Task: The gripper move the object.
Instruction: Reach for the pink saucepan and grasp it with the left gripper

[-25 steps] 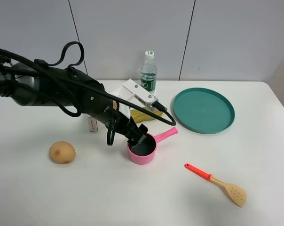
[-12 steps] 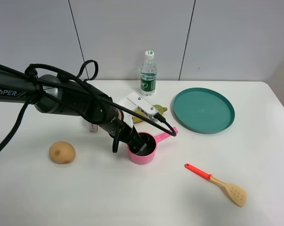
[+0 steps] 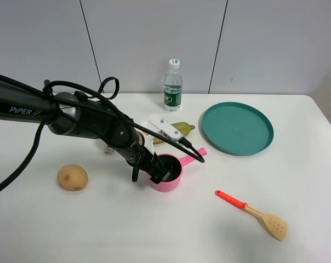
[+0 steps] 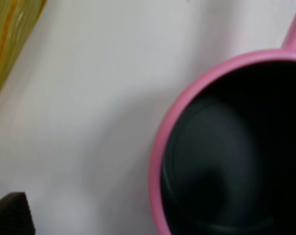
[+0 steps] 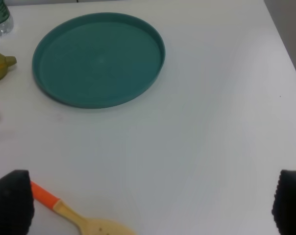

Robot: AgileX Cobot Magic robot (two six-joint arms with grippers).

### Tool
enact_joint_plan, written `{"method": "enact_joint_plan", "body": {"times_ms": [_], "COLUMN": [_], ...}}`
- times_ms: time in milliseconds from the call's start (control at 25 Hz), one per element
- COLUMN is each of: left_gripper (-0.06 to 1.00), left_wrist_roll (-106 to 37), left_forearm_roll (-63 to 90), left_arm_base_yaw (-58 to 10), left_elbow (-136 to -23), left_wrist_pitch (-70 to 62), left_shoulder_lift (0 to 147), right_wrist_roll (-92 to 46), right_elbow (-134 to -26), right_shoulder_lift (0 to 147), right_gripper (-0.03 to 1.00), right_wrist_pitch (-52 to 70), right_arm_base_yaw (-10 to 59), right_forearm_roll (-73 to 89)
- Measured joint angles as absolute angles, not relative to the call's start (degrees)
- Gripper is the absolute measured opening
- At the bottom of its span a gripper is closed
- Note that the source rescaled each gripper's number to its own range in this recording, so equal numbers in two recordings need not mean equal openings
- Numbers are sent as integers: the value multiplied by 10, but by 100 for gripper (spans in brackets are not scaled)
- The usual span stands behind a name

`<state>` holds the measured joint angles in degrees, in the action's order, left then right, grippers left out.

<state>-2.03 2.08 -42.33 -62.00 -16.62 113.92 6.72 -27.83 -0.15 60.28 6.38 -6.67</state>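
Saucepan [image 3: 166, 185] at the centre of a white table [image 3: 154, 235]: the small pink pan sits upright near the middle, its straight handle [image 3: 192, 157] pointing right and away, toward a teal plate [image 3: 237, 129]. The left gripper [image 3: 159, 174], at the end of a bulky black arm reaching in from the left, is down at the pan's left rim, its tip over the dark inside. In the left wrist view one black finger [image 4: 10, 214] sits outside the pan, apart from the pink rim [image 4: 158, 161]. The other finger is lost against the dark bowl. The jaws stand wide and the pan's wall is not clamped. The pan's inside shows only the gripper's tip.

A white box mount [image 3: 164, 126] with a black cable rides on the arm just beyond the pan. A yellow-green toy [image 3: 179, 128] lies past it, between pan and bottle [image 3: 173, 86]. The clear bottle, with white cap and green label, stands upright at the far edge.

The round plate lies flat on the far right, its teal face bare in the right wrist view. A spatula [image 3: 252, 211] with an orange handle and wooden blade lies near right, well apart from the pan. A potato [image 3: 72, 177] rests near left.

The right gripper [image 5: 150, 203] hangs over the table near plate and spatula, its two black fingertips spread wide, holding nothing.
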Motion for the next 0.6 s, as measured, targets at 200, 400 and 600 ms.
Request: {"method": "enact_joint_plan", "body": {"times_ms": [200, 400, 600], "left_gripper": [98, 98, 98], "left_wrist_roll": [-7, -6, -6], "left_forearm_roll": [21, 21, 21], "left_arm_base_yaw": [-417, -410, -409], "left_elbow": [-621, -622, -623], "left_wrist_pitch": [-166, -155, -132], "left_shoulder_lift": [1146, 1153, 1157], "right_wrist_roll": [67, 67, 67], "right_elbow": [-278, -278, -278], "right_shoulder_lift": [-2, -2, -2], "right_gripper": [100, 100, 100], "right_wrist_pitch": [603, 603, 603], "right_arm_base_yaw": [64, 64, 64], "right_forearm_roll": [-67, -67, -67]}}
